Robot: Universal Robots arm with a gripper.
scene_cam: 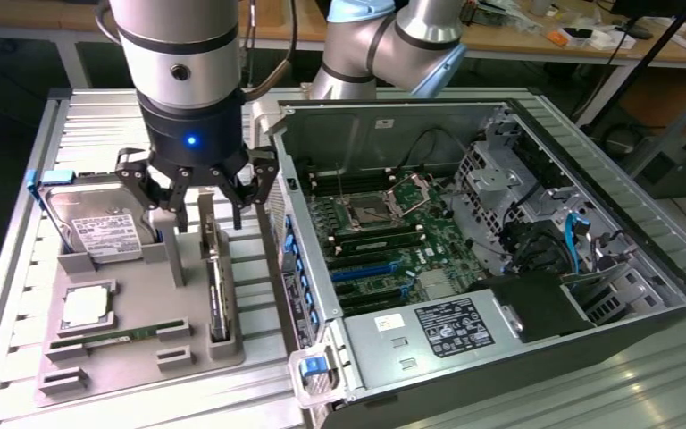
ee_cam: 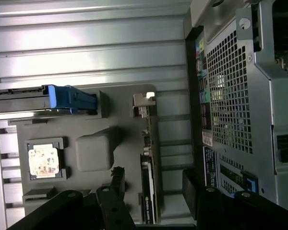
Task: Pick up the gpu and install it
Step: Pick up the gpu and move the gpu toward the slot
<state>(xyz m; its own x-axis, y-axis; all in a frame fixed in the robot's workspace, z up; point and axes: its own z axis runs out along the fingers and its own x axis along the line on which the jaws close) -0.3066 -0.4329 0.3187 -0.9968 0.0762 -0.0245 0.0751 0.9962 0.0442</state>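
grey tray point(scene_cam: 129, 371); spread claw point(scene_cam: 197, 213) partly hides gpu point(scene_cam: 215, 286)

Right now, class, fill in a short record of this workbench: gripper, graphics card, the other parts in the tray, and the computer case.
gripper: open, low over the gpu, a finger on each side of it, no grip
gpu: on edge in its tray slot, not installed
tray: gray, at the exterior view's left of the case
hard drive: upright in the tray, blue clips
processor: flat in a tray pocket
memory stick: lying in the tray
computer case: side open, motherboard showing
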